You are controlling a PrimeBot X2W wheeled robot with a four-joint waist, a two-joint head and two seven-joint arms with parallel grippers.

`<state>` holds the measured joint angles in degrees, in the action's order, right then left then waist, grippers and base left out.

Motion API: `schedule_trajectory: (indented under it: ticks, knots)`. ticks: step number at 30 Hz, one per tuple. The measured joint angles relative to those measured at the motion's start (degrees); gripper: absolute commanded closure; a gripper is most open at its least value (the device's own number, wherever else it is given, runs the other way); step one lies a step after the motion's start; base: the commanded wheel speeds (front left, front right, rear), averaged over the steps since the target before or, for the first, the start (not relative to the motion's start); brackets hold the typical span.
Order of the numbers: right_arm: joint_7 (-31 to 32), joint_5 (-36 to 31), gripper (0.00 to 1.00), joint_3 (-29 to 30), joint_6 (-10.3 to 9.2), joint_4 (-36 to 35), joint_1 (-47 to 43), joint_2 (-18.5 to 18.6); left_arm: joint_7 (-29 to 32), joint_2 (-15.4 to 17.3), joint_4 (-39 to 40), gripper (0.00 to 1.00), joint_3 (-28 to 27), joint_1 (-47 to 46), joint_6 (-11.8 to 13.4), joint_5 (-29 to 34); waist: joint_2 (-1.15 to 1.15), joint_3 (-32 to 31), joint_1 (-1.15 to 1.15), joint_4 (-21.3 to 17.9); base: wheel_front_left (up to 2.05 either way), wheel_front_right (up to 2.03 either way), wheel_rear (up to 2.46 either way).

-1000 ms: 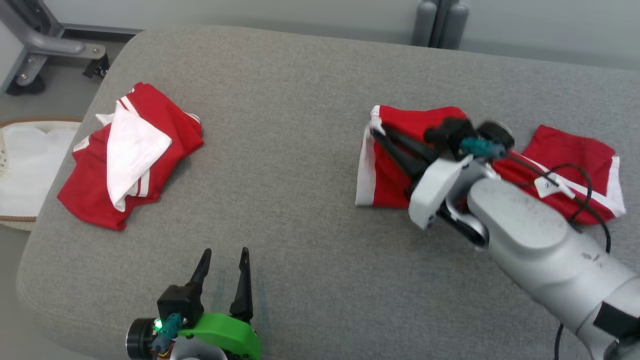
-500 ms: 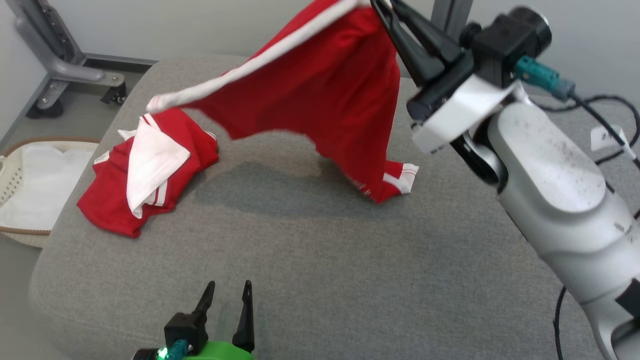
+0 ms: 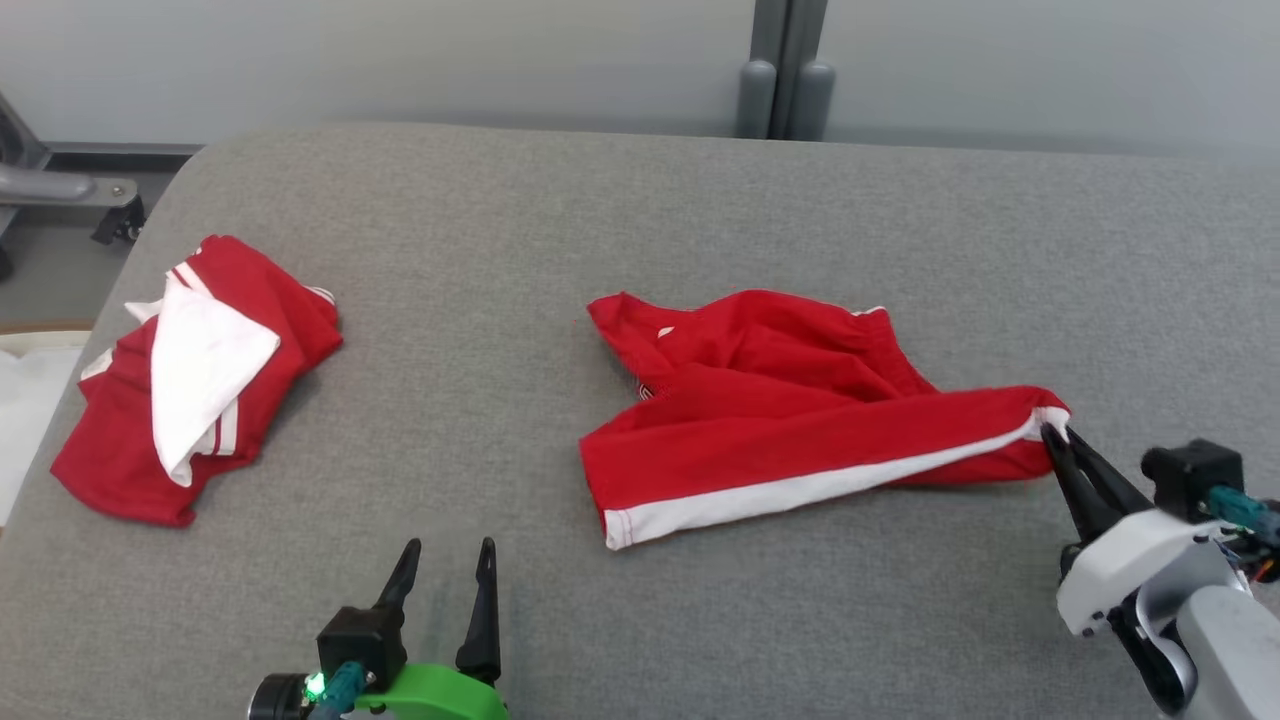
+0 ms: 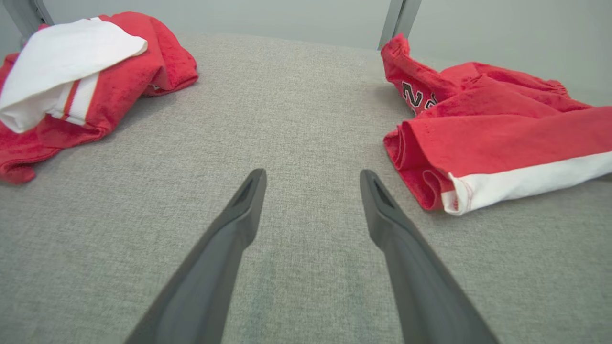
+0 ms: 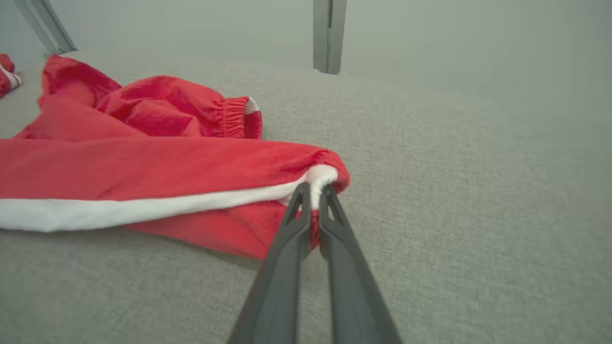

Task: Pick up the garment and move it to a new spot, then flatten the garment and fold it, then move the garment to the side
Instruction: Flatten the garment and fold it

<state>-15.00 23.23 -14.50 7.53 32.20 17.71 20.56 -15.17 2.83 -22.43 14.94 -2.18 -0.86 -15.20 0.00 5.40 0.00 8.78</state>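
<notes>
A red garment (image 3: 790, 410) with a white side stripe lies rumpled on the grey cushion, right of centre; it looks like shorts with an elastic waistband (image 5: 234, 117) and black print (image 4: 416, 98). My right gripper (image 3: 1052, 432) is shut on the garment's right corner at the end of the white stripe (image 5: 313, 191), low on the surface. At the bottom of the head view my left gripper (image 3: 445, 555) stands open with nothing between its fingers, to the front left of the garment (image 4: 478, 138).
A second red and white garment (image 3: 190, 375) lies bunched at the cushion's left end (image 4: 71, 76). A pale basket edge (image 3: 15, 400) sits off the left side. Grey posts (image 3: 785, 70) stand behind the cushion (image 3: 600, 220).
The right gripper carried the garment up through the air and brought it down right of centre, still shut on its corner. The head camera has also shifted. The left gripper stayed put.
</notes>
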Motion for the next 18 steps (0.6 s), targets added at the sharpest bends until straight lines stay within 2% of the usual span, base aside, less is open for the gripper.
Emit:
schedule_trajectory:
  ticks: [1, 2, 3, 4, 5, 6, 11, 16, 18]
  knots:
    - [0.01, -0.79, 0.96, 1.86, 0.0, 0.4, -1.29, -0.36, 0.0, 0.0, 0.1, 0.0, 0.07, -0.12, -0.07, 0.13, 0.0, 0.09, 0.0, -0.52, 0.0, 0.0, 0.0]
    - [0.01, -1.3, 0.8, 3.55, 0.0, 0.64, -2.37, -0.91, 0.01, 0.0, 0.15, 0.0, 0.16, -0.27, -0.08, 0.13, 0.0, 0.16, 0.0, -1.02, 0.0, 0.0, 0.0]
    - [0.0, -1.78, 0.78, 4.93, 0.0, 0.81, -3.14, -1.43, 0.01, 0.0, 0.25, 0.0, 0.32, -0.38, -0.08, 0.13, 0.0, 0.19, 0.0, -1.42, 0.0, 0.0, 0.0]
    - [0.01, -2.63, 0.7, 6.11, 0.0, 1.07, -3.92, -1.92, 0.0, 0.0, 0.32, 0.0, 0.45, -0.48, -0.08, 0.13, 0.0, 0.21, 0.0, -1.88, 0.0, 0.0, 0.0]
    - [0.01, -3.55, 0.56, 7.14, 0.0, 1.38, -4.61, -2.42, 0.0, 0.0, 0.43, 0.0, 0.58, -0.51, -0.08, 0.12, 0.0, 0.21, 0.0, -2.33, 0.0, 0.0, 0.0]
    - [0.01, -4.19, 0.0, 8.26, 0.0, 1.54, -5.17, -2.97, 0.0, -0.01, 0.52, 0.0, 0.74, -0.53, -0.08, 0.12, 0.0, 0.19, 0.0, -2.68, 0.0, 0.0, 0.0]
    - [0.0, -10.0, 0.0, 14.0, 0.0, -1.63, -6.16, -5.97, 0.0, -0.01, 0.88, 0.0, 0.94, -0.59, 0.03, 0.12, 0.0, 0.07, 0.0, -4.47, 0.0, 0.0, 0.0]
    - [0.0, -15.91, 0.0, 18.39, 0.0, -10.22, -6.71, -9.85, 0.01, -0.01, 1.58, 0.0, 1.62, -0.81, -0.35, 0.11, 0.0, 0.07, 0.0, -5.53, 0.0, 0.0, 0.0]
    - [0.0, -17.7, 0.0, 18.95, 0.0, -12.95, -7.19, -11.45, 0.01, -0.01, 1.93, 0.0, 2.37, -0.84, -1.26, -0.42, 0.0, -0.01, 0.0, -5.67, 0.0, 0.0, 0.0]
